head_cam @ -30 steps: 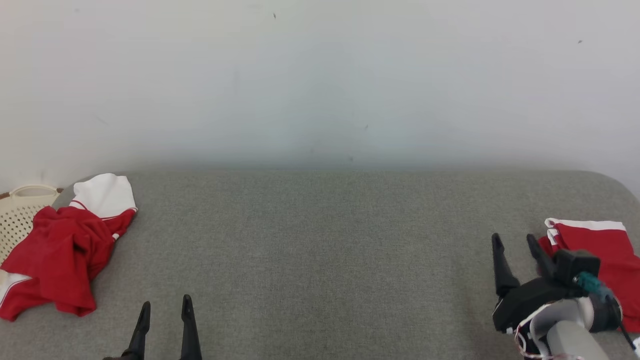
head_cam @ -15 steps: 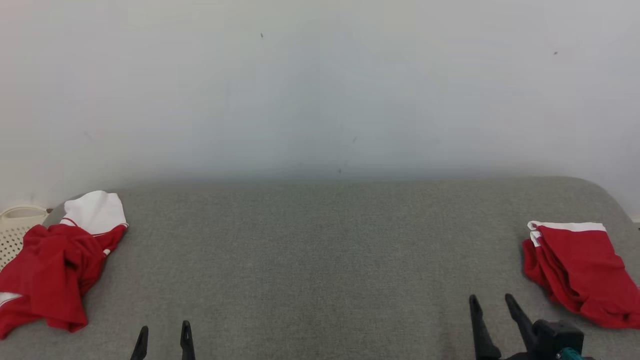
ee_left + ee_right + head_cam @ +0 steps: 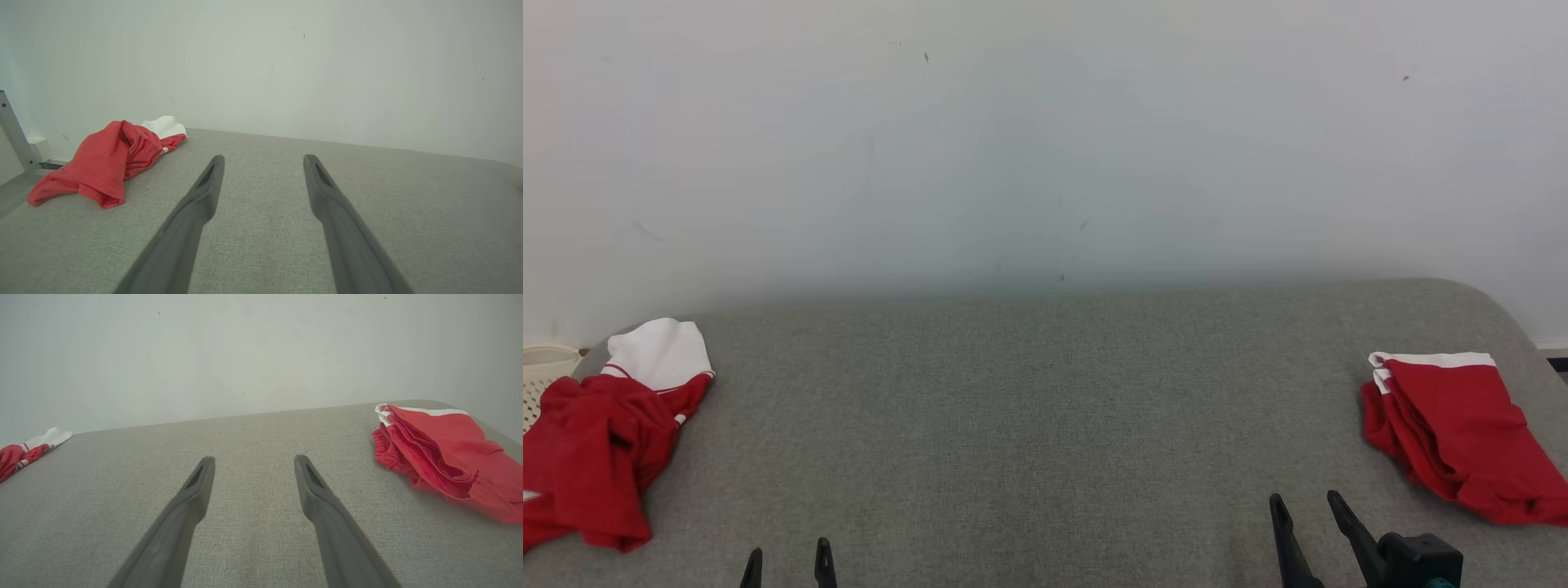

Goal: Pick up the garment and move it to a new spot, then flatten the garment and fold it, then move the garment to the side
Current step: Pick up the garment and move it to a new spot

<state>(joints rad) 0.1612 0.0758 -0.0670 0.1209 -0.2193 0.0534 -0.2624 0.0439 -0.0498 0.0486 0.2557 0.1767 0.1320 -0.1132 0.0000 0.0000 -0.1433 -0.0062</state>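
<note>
Crumpled garment at far left probably wants the left gripper, spread and empty like the right gripper, pinching a raised fold.

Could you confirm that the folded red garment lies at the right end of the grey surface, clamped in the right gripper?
Not clamped: in the right wrist view the right gripper stands open, apart from the folded red garment at the right end of the grey surface.
</note>
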